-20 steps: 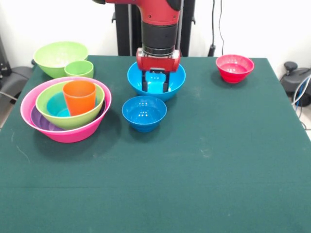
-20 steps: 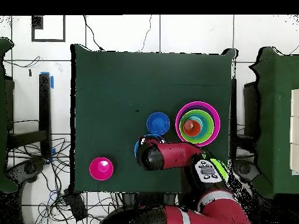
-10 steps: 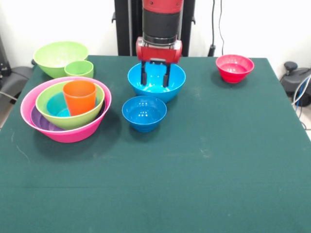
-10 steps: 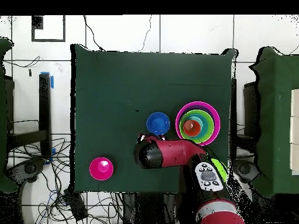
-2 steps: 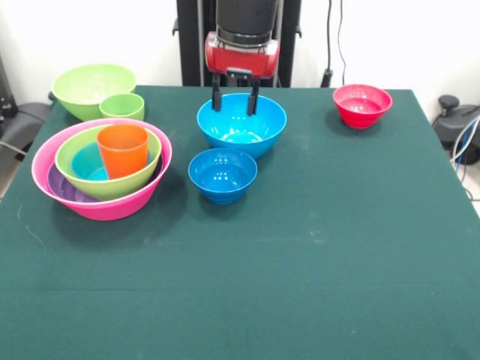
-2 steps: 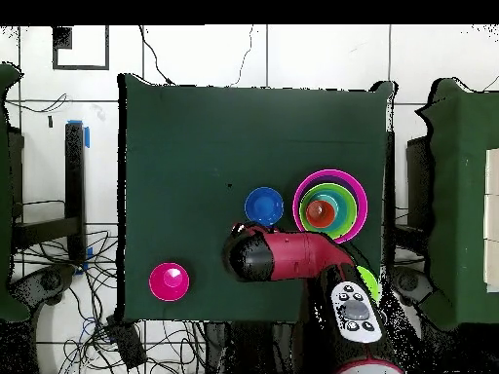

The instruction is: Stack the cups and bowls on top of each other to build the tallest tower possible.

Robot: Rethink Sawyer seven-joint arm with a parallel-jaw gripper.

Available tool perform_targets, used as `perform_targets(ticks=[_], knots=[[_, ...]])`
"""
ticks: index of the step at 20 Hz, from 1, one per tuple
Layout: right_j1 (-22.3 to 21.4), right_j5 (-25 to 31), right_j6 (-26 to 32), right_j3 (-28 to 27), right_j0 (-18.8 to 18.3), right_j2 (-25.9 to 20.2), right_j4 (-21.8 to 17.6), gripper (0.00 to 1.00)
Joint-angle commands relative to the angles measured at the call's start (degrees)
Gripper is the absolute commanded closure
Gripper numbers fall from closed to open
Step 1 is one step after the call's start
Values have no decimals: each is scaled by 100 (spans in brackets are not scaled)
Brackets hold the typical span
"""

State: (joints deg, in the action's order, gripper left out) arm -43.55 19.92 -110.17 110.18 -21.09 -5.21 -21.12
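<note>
My gripper (image 5: 235, 102) hangs open and empty just above the back rim of the large blue bowl (image 5: 241, 127). A smaller blue bowl (image 5: 222, 174) sits in front of that bowl. At the left stands the tower: a pink bowl (image 5: 105, 207) holding purple, lime green (image 5: 112, 184) and blue bowls, with the orange cup (image 5: 122, 148) upright in the middle. Behind it are a large lime green bowl (image 5: 91, 88) and the light green cup (image 5: 122, 106). A red bowl (image 5: 362, 103) sits at the back right. In the overhead view the arm (image 6: 283, 258) covers the large blue bowl.
The green table (image 5: 300, 247) stretches wide in front of the bowls. From overhead, the small blue bowl (image 6: 264, 205), the tower (image 6: 330, 205) and the red bowl (image 6: 169, 281) lie in the half of the table toward the robot.
My gripper has risen out of the large blue bowl to just above its rim, staying open and empty. No bowl or cup has moved.
</note>
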Motion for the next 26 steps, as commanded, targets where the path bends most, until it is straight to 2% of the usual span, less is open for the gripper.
perform_targets(ticks=[1,9,14,26], knots=[[56,292,-122,248,-8,-638,115,0],[159,171,-1,105,-92,-862,63,0],[346,108,18,-162,-64,-963,12,0],[489,290,182,-513,-208,-1230,6,0]])
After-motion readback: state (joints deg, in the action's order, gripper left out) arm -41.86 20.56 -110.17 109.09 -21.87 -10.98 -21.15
